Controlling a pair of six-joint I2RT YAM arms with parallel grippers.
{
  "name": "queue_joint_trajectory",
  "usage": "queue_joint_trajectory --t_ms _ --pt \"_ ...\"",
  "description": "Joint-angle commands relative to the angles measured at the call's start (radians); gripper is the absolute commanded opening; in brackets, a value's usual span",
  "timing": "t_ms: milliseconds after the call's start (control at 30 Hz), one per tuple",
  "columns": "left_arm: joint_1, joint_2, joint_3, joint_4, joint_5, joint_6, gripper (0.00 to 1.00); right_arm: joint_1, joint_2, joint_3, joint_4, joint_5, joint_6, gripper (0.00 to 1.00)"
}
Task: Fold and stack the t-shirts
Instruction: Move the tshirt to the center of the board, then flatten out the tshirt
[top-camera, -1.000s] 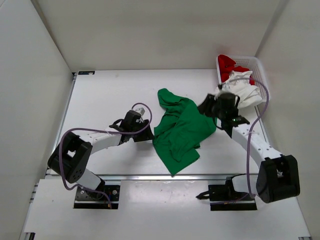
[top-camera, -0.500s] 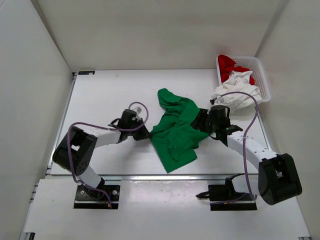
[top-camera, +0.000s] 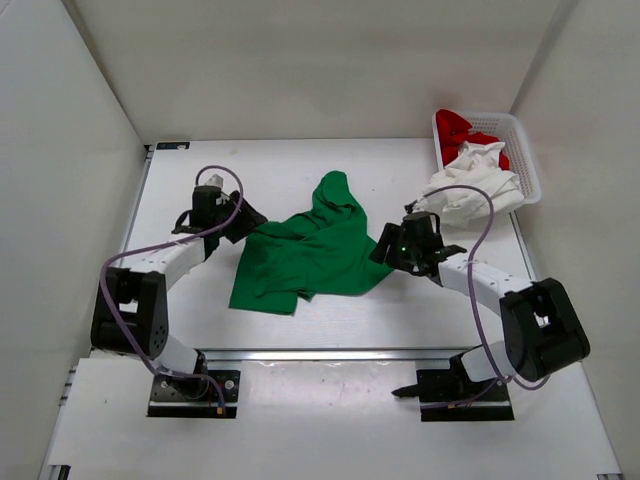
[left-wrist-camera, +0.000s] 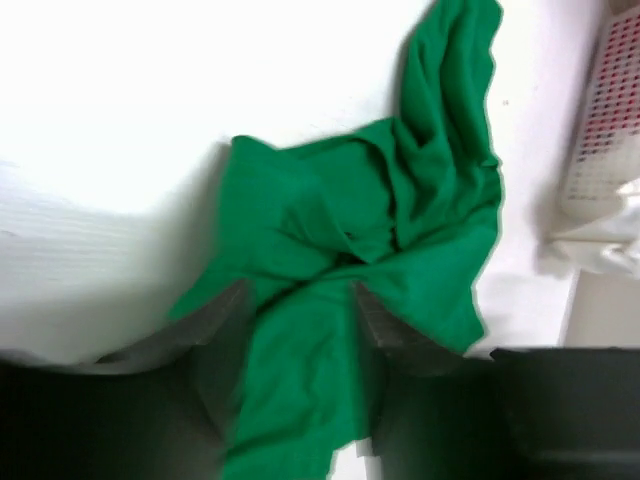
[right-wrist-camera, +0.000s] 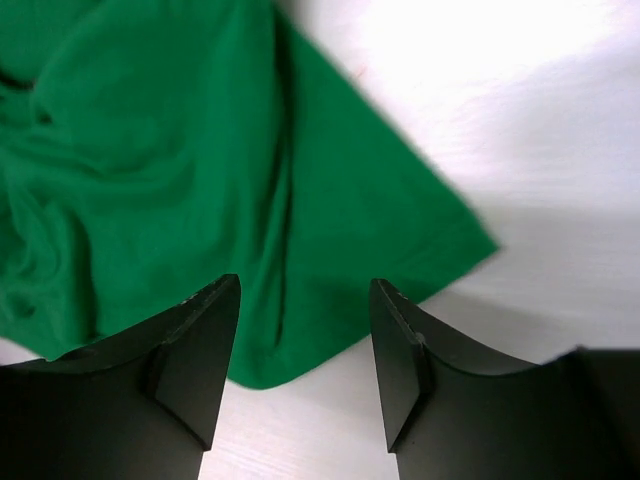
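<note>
white tabletop (top-camera: 260, 170) fenced by plain pale walls, both arms reaching in from the near edge. the green t-shirt (top-camera: 310, 250) lies crumpled in the middle of the table, spread unevenly, with one bunched part pointing toward the far wall. the left gripper (left-wrist-camera: 300, 295) sits at the shirt's left edge; its fingers (left-wrist-camera: 228, 312) stand partly apart and a band of green cloth fills the gap between them, but whether they pinch it or it only lies there i cannot tell. the right gripper (right-wrist-camera: 304, 290) hangs over the shirt's right edge with its jaws about half open and nothing caught in them; a hemmed corner of the green cloth lies on the table under the gap. the white t-shirt (top-camera: 470, 185) is heaped at the far right, spilling over the near rim of the white mesh basket (top-camera: 527, 160) onto the table. the red t-shirt (top-camera: 455, 125) is bundled inside the basket behind it, well apart from the green one.
</note>
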Motion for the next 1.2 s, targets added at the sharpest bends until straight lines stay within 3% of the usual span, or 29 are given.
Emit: queue_joint_trajectory --t_ms 0,33,100,133,267,467,633,800,1033,1167 --pt "0.032 -0.058 -0.01 -0.092 -0.057 0.038 0.66 0.043 0.02 -0.001 0.053 -0.006 0.062 0.52" --pt "0.051 -0.107 -0.065 -0.089 -0.06 0.03 0.74 0.054 0.014 -0.022 0.053 -0.001 0.077 0.52" --pt "0.134 -0.168 -0.139 -0.096 -0.057 0.021 0.77 0.072 -0.015 -0.063 0.051 0.035 0.109 0.52" --pt "0.132 -0.276 -0.275 -0.18 -0.071 0.061 0.71 0.131 -0.099 -0.138 0.091 0.041 0.175 0.55" --pt "0.157 -0.403 -0.43 -0.242 -0.094 0.053 0.58 0.192 -0.129 -0.192 0.12 0.06 0.213 0.55" --pt "0.177 -0.497 -0.485 -0.331 -0.19 0.014 0.45 0.219 -0.129 -0.226 0.162 0.04 0.224 0.55" --pt "0.175 -0.506 -0.528 -0.357 -0.23 0.026 0.46 0.244 -0.116 -0.242 0.203 0.034 0.241 0.55" --pt "0.068 -0.54 -0.539 -0.386 -0.229 0.001 0.45 0.238 -0.092 -0.236 0.229 0.022 0.227 0.55" --pt "0.071 -0.563 -0.562 -0.409 -0.178 0.013 0.27 0.27 -0.044 -0.206 0.258 0.029 0.233 0.55" --pt "0.074 -0.568 -0.571 -0.366 -0.132 0.0 0.06 0.278 0.005 -0.197 0.295 0.015 0.269 0.55"
